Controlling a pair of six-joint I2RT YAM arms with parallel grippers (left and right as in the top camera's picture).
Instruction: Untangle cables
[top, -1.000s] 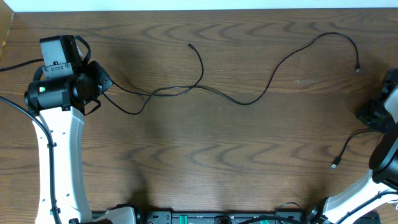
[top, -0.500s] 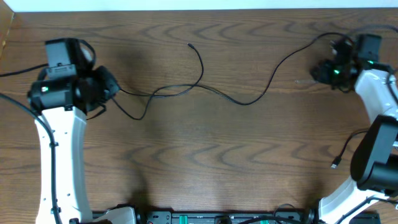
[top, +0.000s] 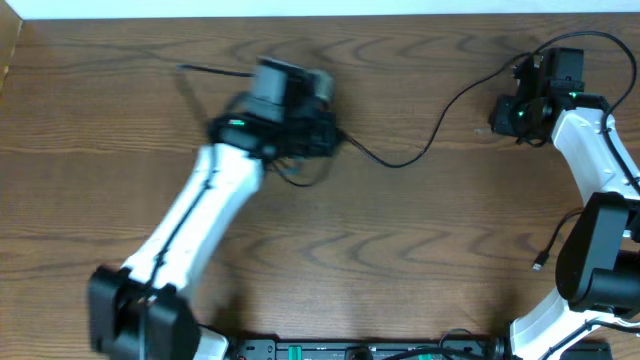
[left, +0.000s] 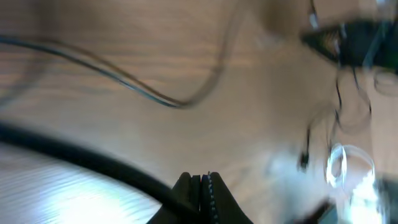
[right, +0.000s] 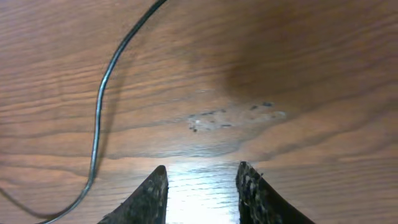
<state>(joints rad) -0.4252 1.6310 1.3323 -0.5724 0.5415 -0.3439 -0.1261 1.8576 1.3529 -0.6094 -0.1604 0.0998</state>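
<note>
In the overhead view the left arm is now found swung across to the upper middle of the frame, where half a second earlier it was parked at the left edge. The left claw (top: 325, 137) is placed over the spot where the black cable (top: 420, 150) crossed itself. The open loop seen there before is no longer laid out. Only small bunched curls are seen just below the claw, the rest being hidden by the arm.

From the claw the cable is led right in a shallow dip, then up towards the right arm in the upper right corner. No white cable can be made out.

In the blurred left wrist view the fingers are seen pressed together. Whether a strand is pinched between them cannot be told.

The right claw (right: 202, 190) is held spread over bare worktop (right: 298, 74), with nothing between its fingers and the cable lying apart at its left. It has been shifted a good way.

The crossing is judged to be gathered rather than freed, so the untangling is taken as still in its early part.
</note>
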